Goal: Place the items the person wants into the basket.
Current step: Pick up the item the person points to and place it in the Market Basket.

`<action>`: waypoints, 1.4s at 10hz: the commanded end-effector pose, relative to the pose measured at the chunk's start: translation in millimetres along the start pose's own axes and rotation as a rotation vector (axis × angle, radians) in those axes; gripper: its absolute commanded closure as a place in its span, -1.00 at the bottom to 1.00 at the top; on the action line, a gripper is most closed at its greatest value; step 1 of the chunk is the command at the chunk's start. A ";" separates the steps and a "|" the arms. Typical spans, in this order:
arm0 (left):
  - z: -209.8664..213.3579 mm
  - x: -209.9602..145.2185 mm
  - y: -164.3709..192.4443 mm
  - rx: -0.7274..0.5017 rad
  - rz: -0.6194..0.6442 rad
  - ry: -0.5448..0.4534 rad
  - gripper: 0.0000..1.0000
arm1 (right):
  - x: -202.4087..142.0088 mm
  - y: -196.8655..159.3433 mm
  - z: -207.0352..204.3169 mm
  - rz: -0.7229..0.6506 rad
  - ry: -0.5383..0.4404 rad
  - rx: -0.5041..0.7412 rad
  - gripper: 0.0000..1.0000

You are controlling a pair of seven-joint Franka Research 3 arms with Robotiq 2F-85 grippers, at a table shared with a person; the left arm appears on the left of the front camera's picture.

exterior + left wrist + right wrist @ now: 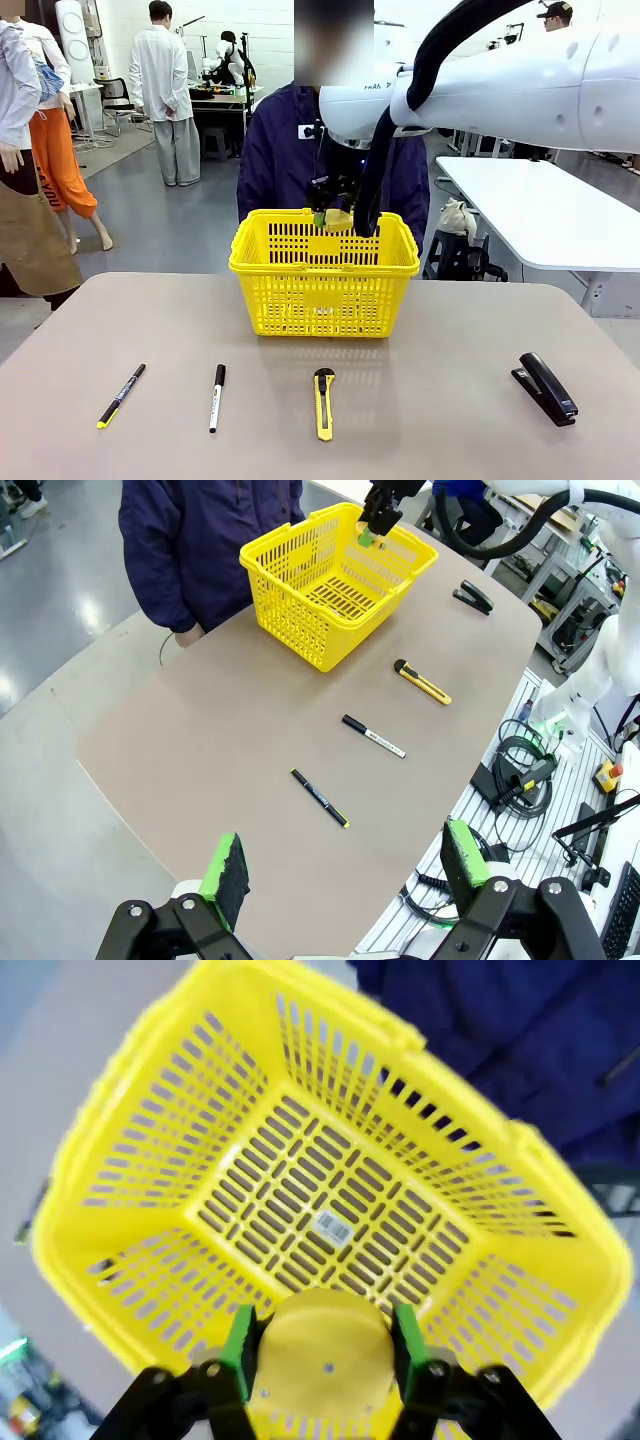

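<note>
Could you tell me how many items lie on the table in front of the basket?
4, in a row from the robot's left: black pen, white marker, yellow utility knife, and black stapler far right. None looks hidden.

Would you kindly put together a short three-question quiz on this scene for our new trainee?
1. True or false: the jaws of the right gripper are shut on the tape measure over the basket.
2. The jaws of the left gripper stand: A open; B shut on a pen; C shut on a handle.
3. How many items lie on the table on the robot's side of the basket?
Key: 1 true. 2 A. 3 four: black pen, marker, utility knife, stapler.
</note>
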State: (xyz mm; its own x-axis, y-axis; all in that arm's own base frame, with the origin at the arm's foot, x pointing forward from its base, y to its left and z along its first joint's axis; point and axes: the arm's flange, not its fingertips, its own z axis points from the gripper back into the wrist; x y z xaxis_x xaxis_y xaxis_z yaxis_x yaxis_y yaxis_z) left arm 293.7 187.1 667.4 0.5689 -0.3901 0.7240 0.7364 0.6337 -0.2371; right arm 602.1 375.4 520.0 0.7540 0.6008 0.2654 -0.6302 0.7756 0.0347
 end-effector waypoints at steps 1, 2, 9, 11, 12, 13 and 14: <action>2.0 -0.5 -0.2 -0.012 -0.019 -0.015 -1.00 | -3.3 -1.9 -27.6 0.041 0.012 0.019 -0.30; 2.0 -0.5 -0.2 -0.012 -0.019 -0.015 -1.00 | -5.4 -3.5 -43.5 0.045 0.020 0.030 -0.30; 2.0 -0.5 -0.2 -0.012 -0.019 -0.015 -1.00 | -3.0 -5.5 -81.7 0.062 0.089 0.047 -1.00; 2.0 -0.5 -0.2 -0.012 -0.019 -0.015 -1.00 | -0.9 -2.6 -75.3 0.070 0.078 0.037 -1.00; 2.0 -0.5 -0.2 -0.012 -0.019 -0.015 -1.00 | -0.5 -2.7 -71.6 0.068 0.082 0.030 -1.00; 2.0 -0.5 -0.2 -0.012 -0.019 -0.015 -1.00 | -0.1 -3.0 -67.3 0.061 0.083 0.035 -1.00; 2.0 -0.5 -0.2 -0.012 -0.019 -0.015 -1.00 | 0.3 -0.5 -61.8 0.064 0.082 0.031 -1.00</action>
State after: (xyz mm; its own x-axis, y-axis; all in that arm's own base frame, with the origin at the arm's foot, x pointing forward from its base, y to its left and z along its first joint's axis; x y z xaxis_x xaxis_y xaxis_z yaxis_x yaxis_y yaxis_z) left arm 293.7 187.2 667.3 0.5691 -0.3900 0.7239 0.7362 0.6338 -0.2373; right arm 614.1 386.9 450.8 0.7317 0.6514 0.2008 -0.6726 0.7377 0.0578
